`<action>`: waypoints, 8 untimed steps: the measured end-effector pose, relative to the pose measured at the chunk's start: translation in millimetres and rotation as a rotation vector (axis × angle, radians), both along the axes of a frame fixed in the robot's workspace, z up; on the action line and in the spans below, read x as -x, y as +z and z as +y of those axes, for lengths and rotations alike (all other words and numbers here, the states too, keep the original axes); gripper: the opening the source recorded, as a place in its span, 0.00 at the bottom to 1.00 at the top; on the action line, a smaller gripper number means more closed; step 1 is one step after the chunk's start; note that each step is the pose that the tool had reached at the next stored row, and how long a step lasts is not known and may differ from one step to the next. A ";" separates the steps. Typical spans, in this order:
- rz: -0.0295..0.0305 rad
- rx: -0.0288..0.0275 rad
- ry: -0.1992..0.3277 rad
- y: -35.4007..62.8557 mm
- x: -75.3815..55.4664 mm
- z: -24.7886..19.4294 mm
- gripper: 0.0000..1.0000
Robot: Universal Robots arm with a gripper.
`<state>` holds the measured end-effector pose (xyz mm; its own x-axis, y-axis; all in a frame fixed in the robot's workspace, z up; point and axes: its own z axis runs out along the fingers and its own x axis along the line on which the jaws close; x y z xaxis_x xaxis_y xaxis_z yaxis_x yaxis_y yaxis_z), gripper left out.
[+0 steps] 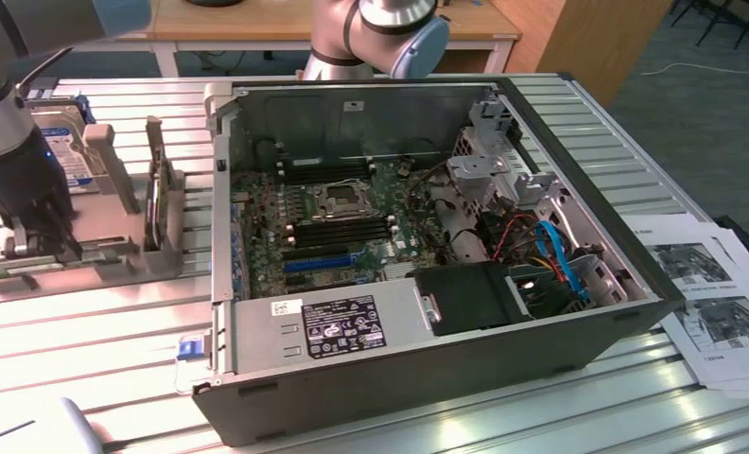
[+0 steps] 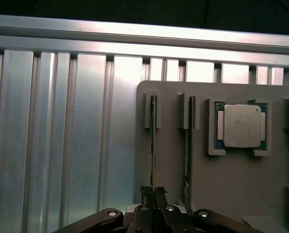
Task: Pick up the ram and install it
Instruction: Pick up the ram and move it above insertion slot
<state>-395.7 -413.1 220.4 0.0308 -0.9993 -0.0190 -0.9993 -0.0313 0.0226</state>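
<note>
Evidently at the pickup step, the end effector [image 2: 153,195] is pinched shut on the ram [image 2: 153,141], which stands on edge in the slot nearest the gray holder's [image 2: 232,184] edge, so freeing it likely calls for a straight, square pull.

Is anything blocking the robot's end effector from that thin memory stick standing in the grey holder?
Nothing visible does. The end effector is at the thin ram stick, which stands on edge in a slot of the flat grey holder, its fingers closed on it.
</note>
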 end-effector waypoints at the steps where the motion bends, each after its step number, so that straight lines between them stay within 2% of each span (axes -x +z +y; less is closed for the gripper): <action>1: 0.0005 -0.0001 0.000 1.0 -0.1 0.0 0.12; 8: 0.0056 -0.0001 0.000 9.9 -0.9 0.0 0.12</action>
<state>-394.8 -413.1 230.3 0.0307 -0.9993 -0.0192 -0.9991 -0.0312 0.0282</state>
